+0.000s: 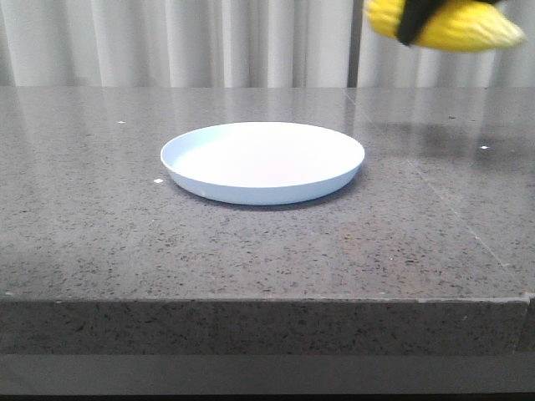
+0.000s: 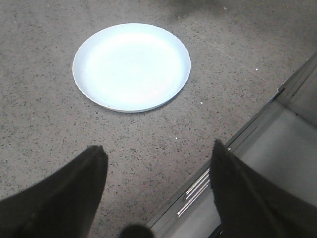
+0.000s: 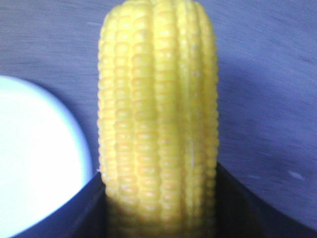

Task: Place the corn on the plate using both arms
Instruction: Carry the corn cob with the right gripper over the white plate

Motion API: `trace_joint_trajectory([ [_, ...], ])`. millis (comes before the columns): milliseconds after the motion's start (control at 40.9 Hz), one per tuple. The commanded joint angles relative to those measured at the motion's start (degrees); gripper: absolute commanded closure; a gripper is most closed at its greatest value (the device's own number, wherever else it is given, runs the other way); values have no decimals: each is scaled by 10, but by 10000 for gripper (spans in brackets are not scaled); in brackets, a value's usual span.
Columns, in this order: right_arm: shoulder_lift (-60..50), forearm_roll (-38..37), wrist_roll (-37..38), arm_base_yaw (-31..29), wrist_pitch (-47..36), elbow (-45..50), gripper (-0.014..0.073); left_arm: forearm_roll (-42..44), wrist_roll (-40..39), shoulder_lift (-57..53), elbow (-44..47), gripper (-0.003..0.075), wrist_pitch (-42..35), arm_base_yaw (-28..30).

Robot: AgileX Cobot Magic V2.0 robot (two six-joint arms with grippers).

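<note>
plate [image 1: 262, 163] bare on table [image 1: 251, 251], right end effector [image 3: 158, 218] clamping blurred, cropped corn [image 3: 158, 114], left end effector [image 2: 156, 191] spread, holding nothing

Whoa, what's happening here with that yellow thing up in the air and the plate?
A two-armed robot is moving a bright yellow corn cob toward the round pale blue-white plate on the grey speckled stone table. The right tool is clamped around the cob, holding it high in the air, up and to the right of the plate. The plate has nothing on it yet. The left tool is open and holds nothing, hovering over the table near its edge, short of the plate.
</note>
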Motion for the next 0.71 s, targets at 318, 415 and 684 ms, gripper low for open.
trace_joint_trajectory([
  [318, -38, 47, 16, 161, -33, -21, 300, 0, -6, -1, -15, 283, -46, -4],
  [415, -15, 46, 39, 171, -49, -21, 300, 0, -6, -1, -15, 283, -46, -4],
  [684, 64, 45, 51, 171, -106, -21, 300, 0, -6, -1, -15, 283, -46, -4],
])
